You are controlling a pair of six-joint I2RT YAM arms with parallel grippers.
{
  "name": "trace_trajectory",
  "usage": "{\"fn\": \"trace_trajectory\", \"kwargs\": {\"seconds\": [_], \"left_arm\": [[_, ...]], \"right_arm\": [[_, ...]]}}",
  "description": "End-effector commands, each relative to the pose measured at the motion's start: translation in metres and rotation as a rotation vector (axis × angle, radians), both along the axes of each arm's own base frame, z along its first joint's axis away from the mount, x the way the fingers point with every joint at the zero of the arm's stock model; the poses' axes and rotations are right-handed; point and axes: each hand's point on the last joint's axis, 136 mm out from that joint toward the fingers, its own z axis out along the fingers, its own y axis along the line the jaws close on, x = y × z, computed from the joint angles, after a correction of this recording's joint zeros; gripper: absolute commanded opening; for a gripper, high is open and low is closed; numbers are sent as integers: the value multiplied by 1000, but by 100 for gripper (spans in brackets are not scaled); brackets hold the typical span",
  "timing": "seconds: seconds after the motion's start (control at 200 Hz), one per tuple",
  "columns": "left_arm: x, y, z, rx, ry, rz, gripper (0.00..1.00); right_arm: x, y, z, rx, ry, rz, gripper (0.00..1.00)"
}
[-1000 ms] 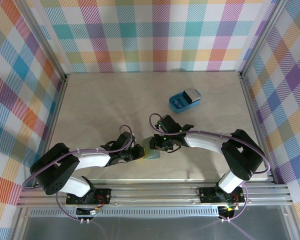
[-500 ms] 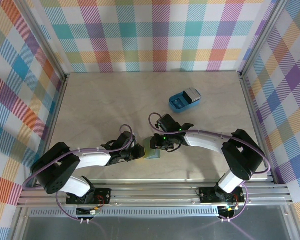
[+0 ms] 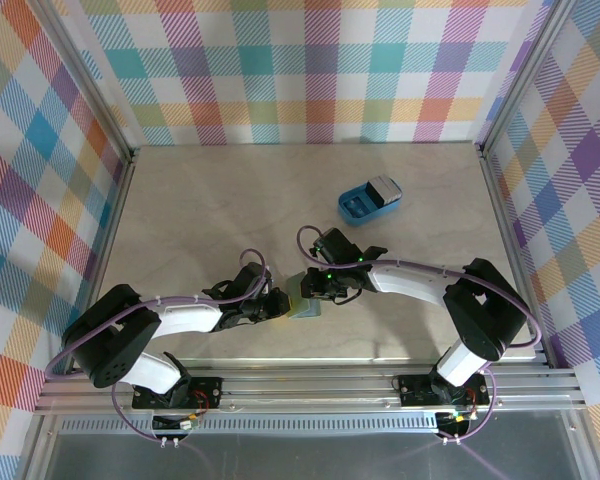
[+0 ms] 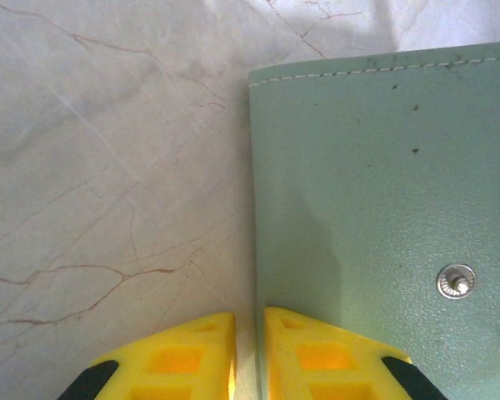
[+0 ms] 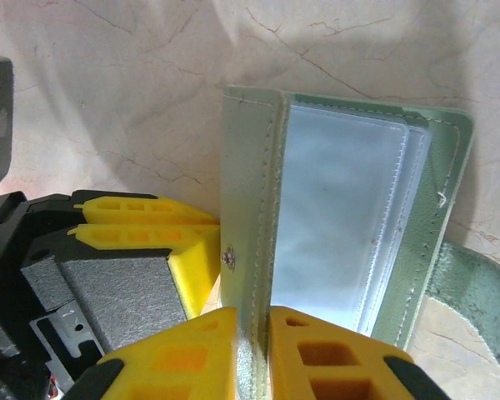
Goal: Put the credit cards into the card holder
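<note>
1. Currently the holder sits low centre of the top view, between both grippers and touching each.
2. Left gripper: fingers part open around the holder's left edge, at the bottom of its wrist frame. Snap stud is at lower right.
3. Right gripper: fingers clamped on the snap flap, bottom centre. The holder is open, with the clear pocket above.
4. Cards lie in the blue tray, upper right of centre, well apart from the holder.
</note>
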Motion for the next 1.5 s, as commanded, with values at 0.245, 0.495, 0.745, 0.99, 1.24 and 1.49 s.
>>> {"fn": "trace_trajectory", "kwargs": {"seconds": [0.245,0.495,0.745,0.99,1.24,1.49], "left_arm": [[5,-16,23,-71,-48,-18,25],[0,10,69,-28,-134,5,28],[-5,20,72,-2,-113,1,28],[-3,17,71,-32,-113,17,25],[-4,17,66,-27,-102,20,24],[-3,16,61,-22,-91,23,23]], "right_arm": [[4,-6,11,-63,-25,-20,0],[12,-38,25,-306,-93,-100,0],[14,-51,24,-493,-109,-110,0],[16,-37,17,-510,-101,-71,0],[14,-13,18,-427,-90,-9,24],[15,7,28,-310,-92,10,42]]}}
